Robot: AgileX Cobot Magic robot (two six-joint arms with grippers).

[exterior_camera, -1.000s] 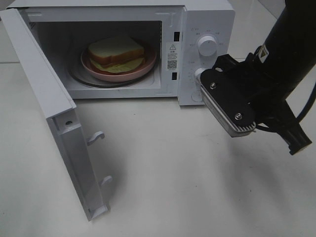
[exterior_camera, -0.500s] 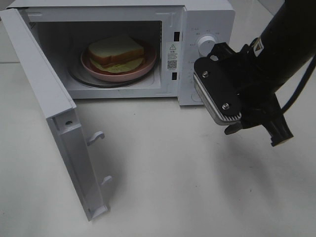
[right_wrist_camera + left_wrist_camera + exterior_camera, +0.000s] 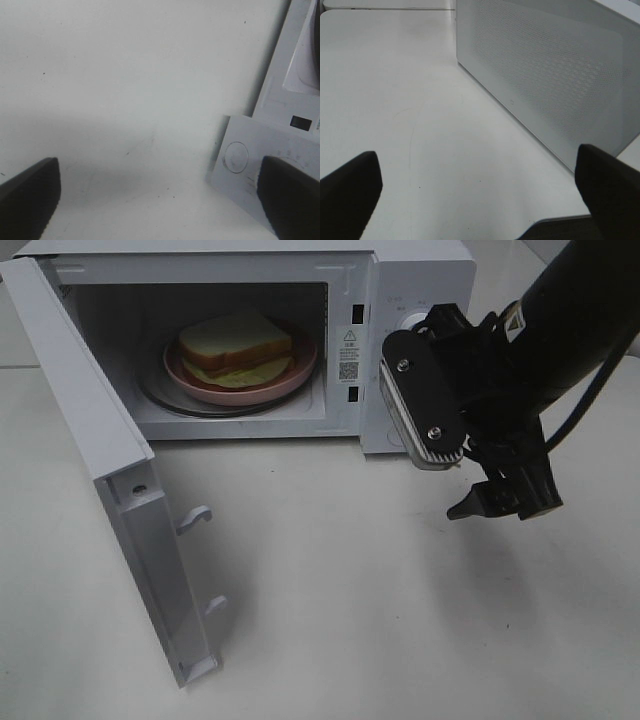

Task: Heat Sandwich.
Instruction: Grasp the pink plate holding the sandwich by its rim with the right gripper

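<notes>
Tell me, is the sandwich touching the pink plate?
Touching. The high camera shows the sandwich lying right on the pink plate inside the open microwave.

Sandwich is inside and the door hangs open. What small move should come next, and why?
Probably ease the left hand against the door to start swinging it shut: the sandwich already sits on the pink plate inside the microwave, the door stands wide open, and that hand, open and empty, faces its meshed panel.
</notes>
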